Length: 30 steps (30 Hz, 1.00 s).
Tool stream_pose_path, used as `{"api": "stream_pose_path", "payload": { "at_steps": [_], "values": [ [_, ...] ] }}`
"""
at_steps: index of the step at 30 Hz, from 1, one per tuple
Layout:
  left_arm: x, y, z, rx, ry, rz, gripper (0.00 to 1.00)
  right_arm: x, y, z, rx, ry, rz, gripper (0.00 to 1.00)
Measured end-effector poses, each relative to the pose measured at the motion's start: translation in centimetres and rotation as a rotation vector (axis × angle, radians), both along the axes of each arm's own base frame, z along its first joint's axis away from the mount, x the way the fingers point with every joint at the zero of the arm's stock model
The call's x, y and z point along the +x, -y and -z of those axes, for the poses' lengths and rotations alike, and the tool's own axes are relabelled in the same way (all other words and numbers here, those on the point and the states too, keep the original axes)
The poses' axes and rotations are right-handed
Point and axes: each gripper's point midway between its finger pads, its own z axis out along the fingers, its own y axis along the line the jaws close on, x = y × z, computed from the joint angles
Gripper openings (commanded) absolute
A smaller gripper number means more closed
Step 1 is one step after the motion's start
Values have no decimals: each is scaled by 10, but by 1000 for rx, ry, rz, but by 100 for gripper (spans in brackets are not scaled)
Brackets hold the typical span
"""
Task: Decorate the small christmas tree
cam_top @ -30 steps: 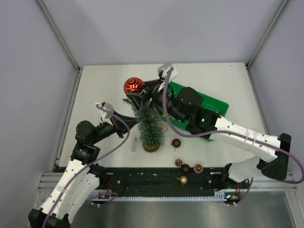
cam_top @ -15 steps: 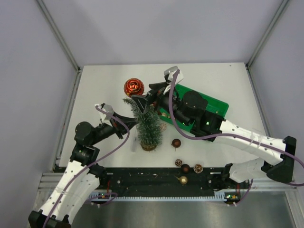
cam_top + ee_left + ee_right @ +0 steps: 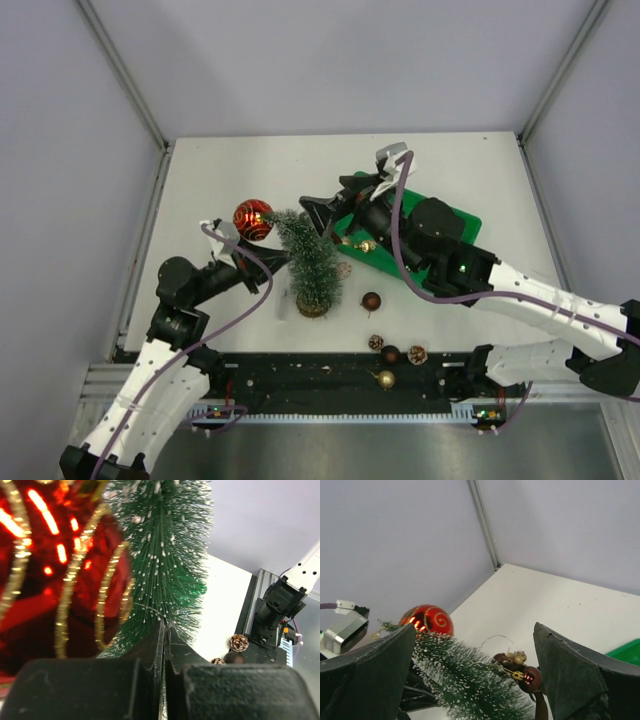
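Note:
The small christmas tree [image 3: 305, 262], dark green with frosted bristles, stands leaning on its wooden disc base. A red bauble with gold swirls [image 3: 253, 220] hangs at its tip; it fills the left of the left wrist view [image 3: 55, 575] and shows in the right wrist view [image 3: 426, 621]. My left gripper [image 3: 280, 262] [image 3: 165, 625] is shut, jaws pressed together on the tree's [image 3: 167, 555] bristles high on its left side. To the right of the treetop, my right gripper [image 3: 318, 218] [image 3: 475, 675] is open and holds nothing. A small dark-red bauble with gold cap [image 3: 529, 678] sits on the tree [image 3: 470, 685].
A green tray [image 3: 455, 218] lies behind the right arm. Loose ornaments lie near the front edge: a brown bauble [image 3: 371, 301], pine cones [image 3: 417, 354] [image 3: 238, 642], a dark ball [image 3: 390, 354] and a gold ball [image 3: 385, 379] on the black rail.
My right gripper let go of the red bauble and drew back to the right. The bauble dropped down-left onto the treetop, and the tree's top leaned left.

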Motion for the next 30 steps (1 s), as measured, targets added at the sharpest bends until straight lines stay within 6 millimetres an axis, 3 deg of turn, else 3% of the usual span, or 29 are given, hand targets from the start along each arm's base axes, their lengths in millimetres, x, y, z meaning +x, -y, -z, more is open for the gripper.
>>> {"api": "stream_pose_path", "payload": {
  "at_steps": [5,11,15,17,23,30],
  "values": [
    [-1,0,1,5,4,1,0,8,19,17,-54,-53,91,99],
    [-3,-1,1,9,4,0,0,21,52,75,-200,-199,283,99],
    [-4,-2,4,16,-4,-5,0,17,84,122,-289,-279,375,99],
    [-4,-3,3,17,-8,-11,0,11,100,136,-308,-305,400,99],
    [-3,-4,3,19,-18,-23,0,-2,131,132,-255,-326,418,99],
    [-4,-5,2,20,-35,-22,0,-4,135,141,-277,-351,427,99]
  ]
}}
